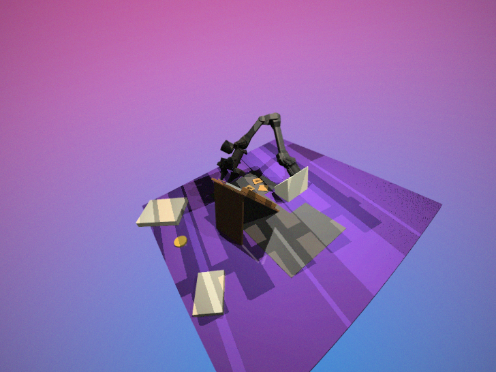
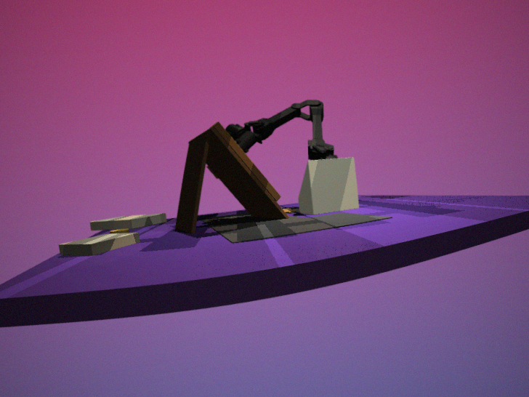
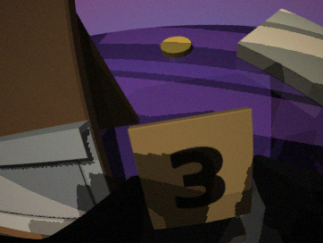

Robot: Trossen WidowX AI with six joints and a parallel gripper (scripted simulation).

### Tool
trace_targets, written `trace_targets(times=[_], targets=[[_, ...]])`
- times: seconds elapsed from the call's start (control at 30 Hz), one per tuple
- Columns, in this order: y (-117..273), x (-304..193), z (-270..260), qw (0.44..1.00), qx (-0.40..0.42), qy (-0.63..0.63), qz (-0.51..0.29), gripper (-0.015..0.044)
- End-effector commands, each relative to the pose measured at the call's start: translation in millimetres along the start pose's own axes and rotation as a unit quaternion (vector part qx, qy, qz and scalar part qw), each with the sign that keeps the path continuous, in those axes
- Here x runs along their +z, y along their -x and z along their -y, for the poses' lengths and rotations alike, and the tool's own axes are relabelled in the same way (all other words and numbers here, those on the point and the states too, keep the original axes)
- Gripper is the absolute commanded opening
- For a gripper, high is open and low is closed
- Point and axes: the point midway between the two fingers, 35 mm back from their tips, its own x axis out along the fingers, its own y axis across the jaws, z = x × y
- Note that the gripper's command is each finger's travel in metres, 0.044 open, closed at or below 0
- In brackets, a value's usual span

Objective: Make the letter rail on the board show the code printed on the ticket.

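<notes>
My gripper (image 1: 227,176) (image 3: 197,175) is shut on an orange-tan tile (image 3: 192,165) marked with a black 3. The tile is upright and slightly tilted in the wrist view, just right of the grey rail's end (image 3: 40,152), with a gap between them. The rail is on the leaning brown board (image 1: 229,212) (image 2: 243,179) (image 3: 36,67); only part of it shows. Other orange tiles (image 1: 257,180) (image 1: 263,187) (image 1: 249,187) lie behind the board, their marks too small to read. No printed code is readable in these views.
A pale wedge-shaped block (image 1: 294,184) (image 2: 333,185) stands near the arm's base. Two pale slabs (image 1: 163,211) (image 1: 210,292) and a yellow disc (image 1: 180,240) (image 3: 176,46) are beyond the board, toward the counter's edge. A grey mat (image 1: 316,228) (image 2: 341,219) extends beside the board.
</notes>
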Motion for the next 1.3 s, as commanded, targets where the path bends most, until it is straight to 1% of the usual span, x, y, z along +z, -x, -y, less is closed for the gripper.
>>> trace_targets(times=[0.0,1.27], targets=[[-0.4,-1.4,-2.8,1.000,-0.001,-0.002,-0.002,0.0000],[-1.0,-1.4,-22.0,1.000,-0.001,-0.003,-0.003,0.0000]])
